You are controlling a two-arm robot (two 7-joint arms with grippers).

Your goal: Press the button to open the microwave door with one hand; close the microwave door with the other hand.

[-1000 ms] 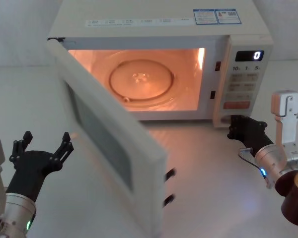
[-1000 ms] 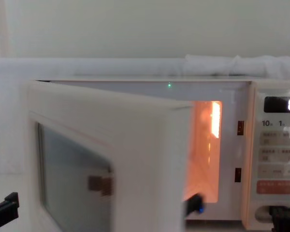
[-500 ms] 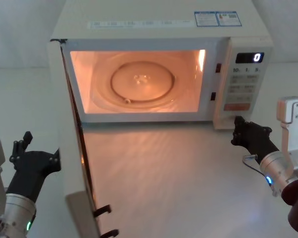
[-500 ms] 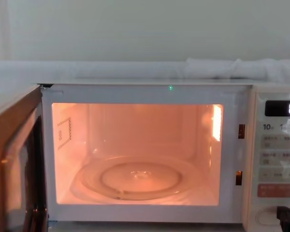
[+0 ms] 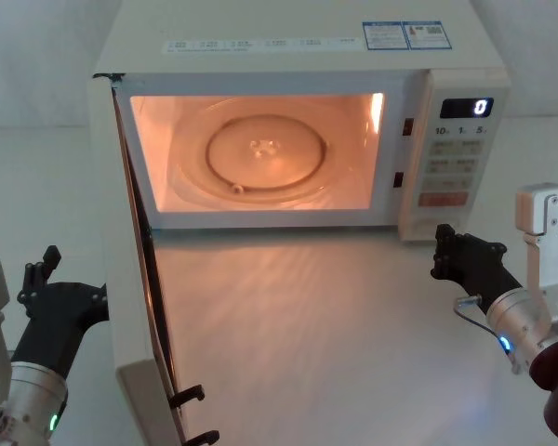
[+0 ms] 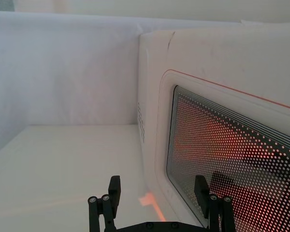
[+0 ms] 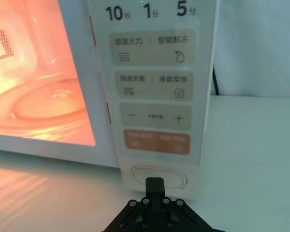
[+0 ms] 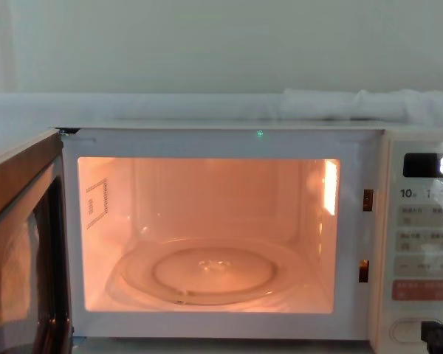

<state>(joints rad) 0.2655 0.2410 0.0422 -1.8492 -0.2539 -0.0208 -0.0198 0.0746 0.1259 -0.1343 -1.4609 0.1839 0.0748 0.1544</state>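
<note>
On the white desk [image 5: 335, 307] the microwave [image 5: 298, 42] is standing with its cavity lit orange and the glass turntable [image 5: 265, 153] showing inside. The microwave door [image 5: 130, 279] is swinging wide on its left hinge, standing roughly square to the oven front, so its free edge with two dark latch hooks [image 5: 193, 413] is reaching toward the robot in the head view. Between that edge and the control panel [image 5: 458, 149] a broad bare stretch of desk is lying open in front of the cavity.

The left hand [image 5: 60, 297] is hovering just outside the door, on its outer face; the door's edge is covering part of it in the head view. In the left wrist view its fingers [image 6: 111, 191] are spread apart, one fingertip close to the window's dotted mesh, though I cannot tell whether it is touching.

The right hand [image 5: 460, 255] is sitting low in front of the panel's bottom edge, its fingertips overlapping it in the head view. In the right wrist view its fingers [image 7: 154, 186] are pressed together into one tip, pointing at the button [image 7: 158, 177] under the orange-red key [image 7: 157, 142], and whether the tip is touching cannot be told.
</note>
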